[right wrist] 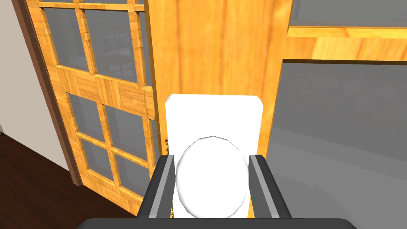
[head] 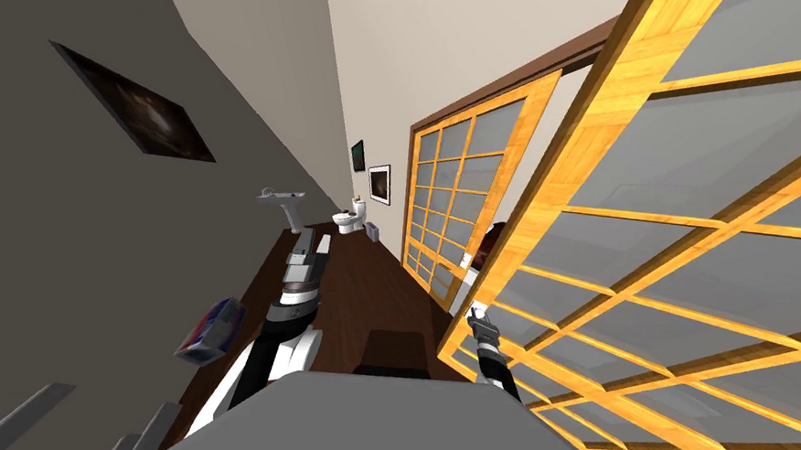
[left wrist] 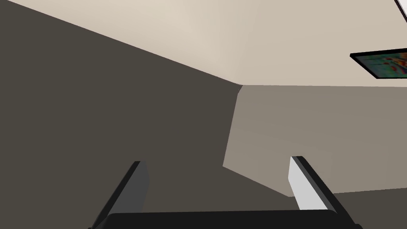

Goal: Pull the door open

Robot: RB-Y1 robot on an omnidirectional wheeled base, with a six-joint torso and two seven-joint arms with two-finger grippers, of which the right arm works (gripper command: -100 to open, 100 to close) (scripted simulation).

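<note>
Right gripper: fingers clamped on both sides of round white knob, on white backplate of yellow wooden glazed door. The leaf stands right-front and appears ajar. Judgement: pull along the hinge arc, letting the wrist turn with the leaf. Left gripper: fingers apart, idle.

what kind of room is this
Likely a narrow bathroom or hallway in a house: a white toilet at the far end, framed pictures, glass-paned wooden doors, my right gripper shut on one's white knob.
</note>
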